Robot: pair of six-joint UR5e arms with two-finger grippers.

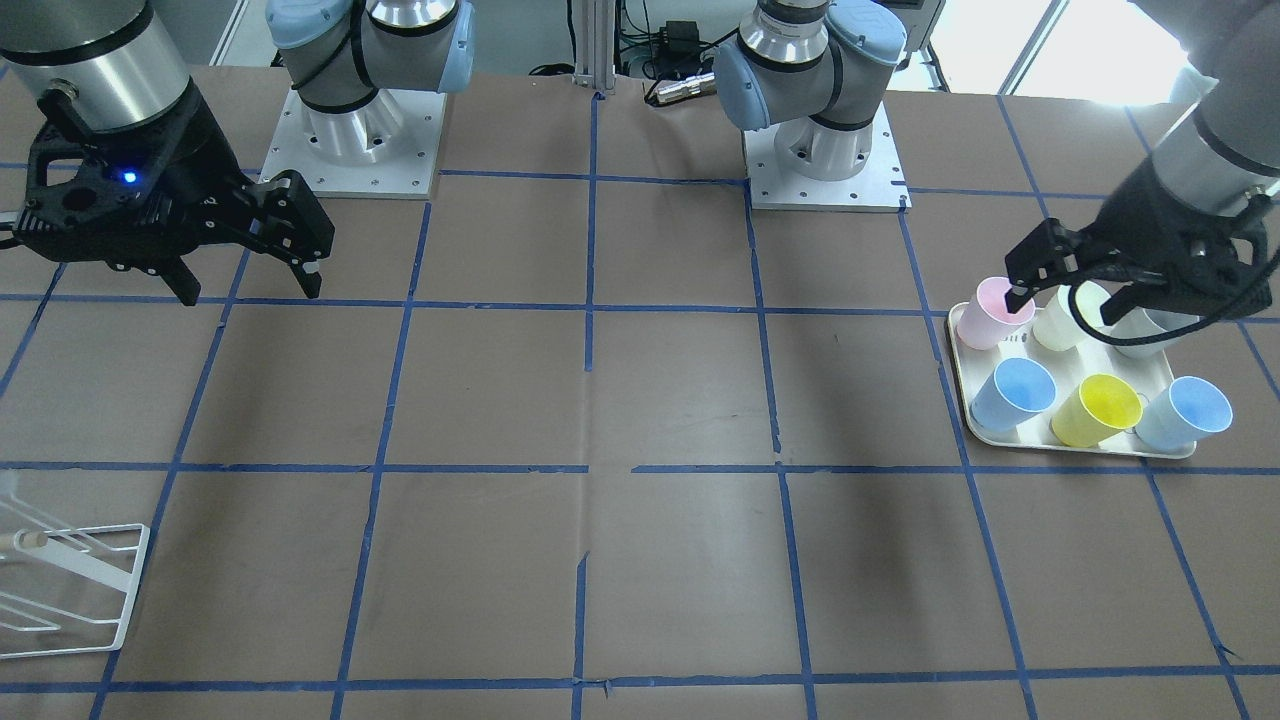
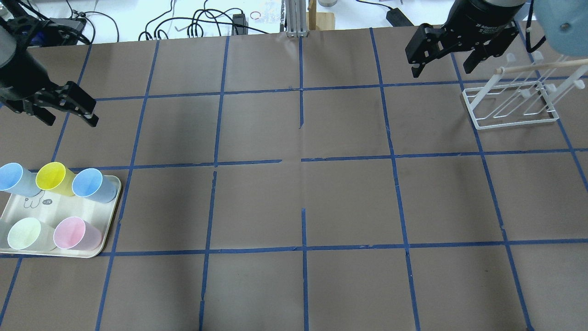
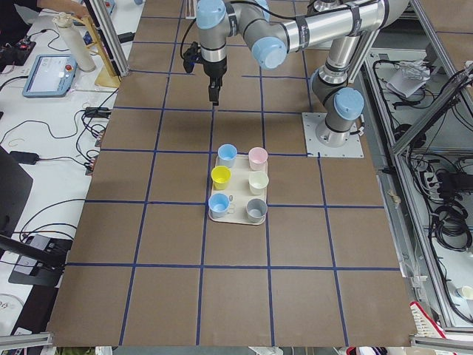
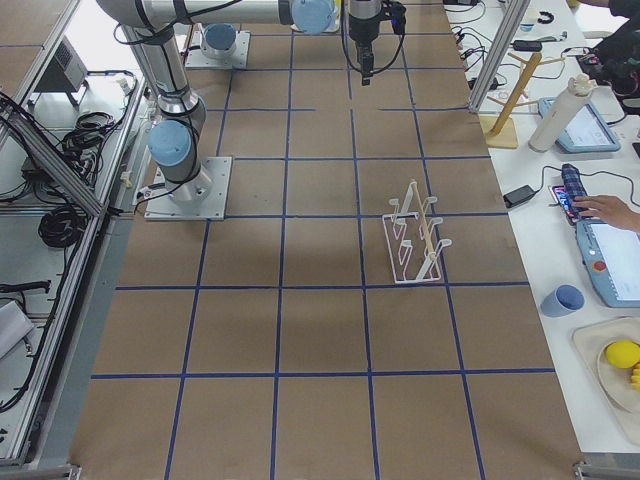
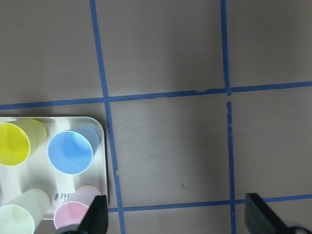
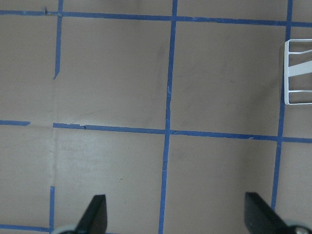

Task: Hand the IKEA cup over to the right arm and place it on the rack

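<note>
The IKEA cup (image 1: 1185,413), pale icy-blue outside and sky-blue inside, stands on the cream tray (image 1: 1010,437) at its outer corner beside a yellow cup (image 1: 1095,410). It also shows in the overhead view (image 2: 14,178) and the left side view (image 3: 219,203). My left gripper (image 1: 1068,300) is open and empty, high above the table by the tray (image 2: 41,207). My right gripper (image 1: 250,290) is open and empty, high up near the white wire rack (image 2: 512,105). The rack also shows in the front view (image 1: 70,590) and the right wrist view (image 6: 297,73).
The tray also holds a more saturated blue cup (image 2: 94,184), a pink cup (image 2: 76,233), a pale green cup (image 2: 25,233) and a grey cup (image 3: 256,209). Brown paper with a blue tape grid covers the table. The arm bases (image 1: 825,160) stand at the table's back.
</note>
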